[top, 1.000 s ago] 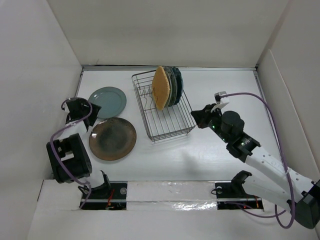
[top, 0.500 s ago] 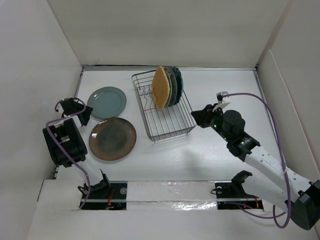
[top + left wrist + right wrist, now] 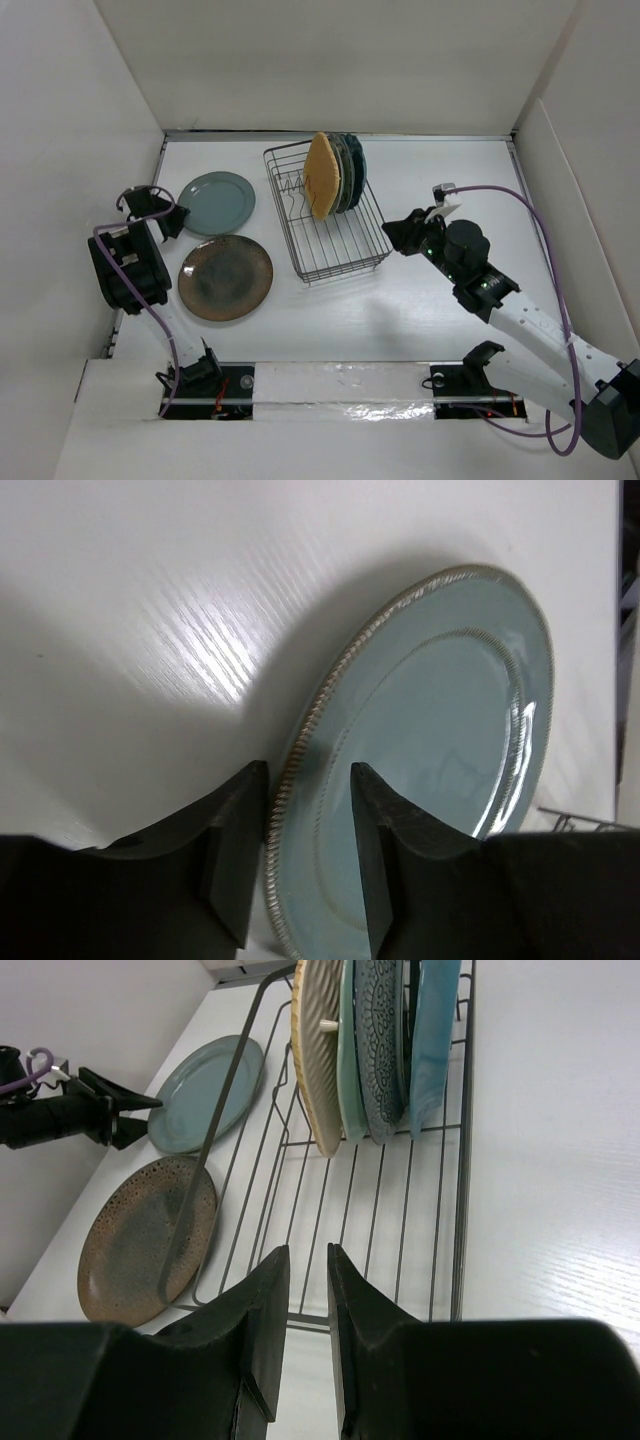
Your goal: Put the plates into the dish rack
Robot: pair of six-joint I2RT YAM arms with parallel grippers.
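A grey-green plate (image 3: 215, 203) lies flat on the table at the left. My left gripper (image 3: 178, 216) is open at its left edge, and in the left wrist view its jaws (image 3: 308, 770) straddle the plate's beaded rim (image 3: 430, 750) without closing on it. A large brown plate (image 3: 225, 278) lies nearer, beside the dish rack (image 3: 283, 215). A tan plate (image 3: 318, 1050), a teal plate (image 3: 349, 1050), a patterned plate (image 3: 380, 1040) and a light blue plate (image 3: 430, 1040) stand upright in the rack (image 3: 462, 1210). My right gripper (image 3: 388, 228) hovers at the rack's right side, its fingers (image 3: 309, 1250) nearly together and empty.
White walls enclose the table on the left, back and right. The left wall is close behind my left arm. The near half of the rack holds only bare prongs. My left gripper also shows in the right wrist view (image 3: 90, 1110).
My left arm has lowered its gripper to the grey-green plate's left rim. My right arm has barely moved.
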